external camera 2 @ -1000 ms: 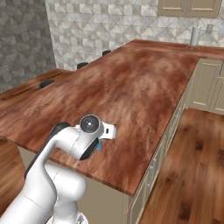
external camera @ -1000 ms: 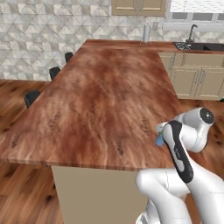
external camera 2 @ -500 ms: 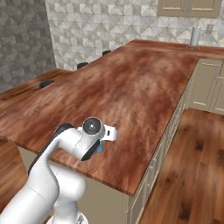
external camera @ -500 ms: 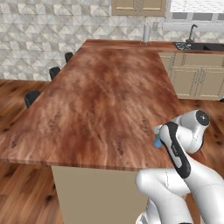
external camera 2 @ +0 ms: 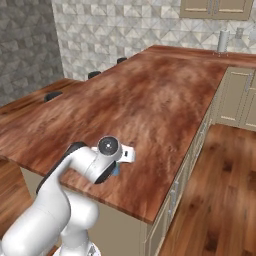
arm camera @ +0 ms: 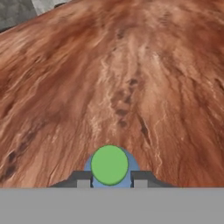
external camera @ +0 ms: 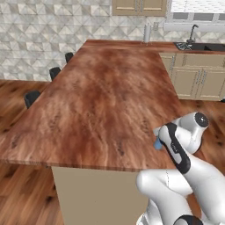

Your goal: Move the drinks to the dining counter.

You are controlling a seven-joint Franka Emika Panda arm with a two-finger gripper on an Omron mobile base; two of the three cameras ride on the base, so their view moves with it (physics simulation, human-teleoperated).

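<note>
Over the counter (external camera: 105,101) edge, at six o'clock, gripper (arm camera: 109,181) jaws pinch the bottle (arm camera: 109,165); best lowered upright until seated, then released.

Blue-green bottle (arm camera: 109,168) mostly hidden by arm; label unreadable; bottom in view.

Blue-green bottle (external camera: 157,143) over dining counter (external camera: 101,96) edge.

Home kitchen: long woodgrain dining counter (external camera: 105,101), tiled backsplash (external camera: 48,30), beige cabinets (external camera: 193,81), sink with faucet (external camera: 193,40)
</note>
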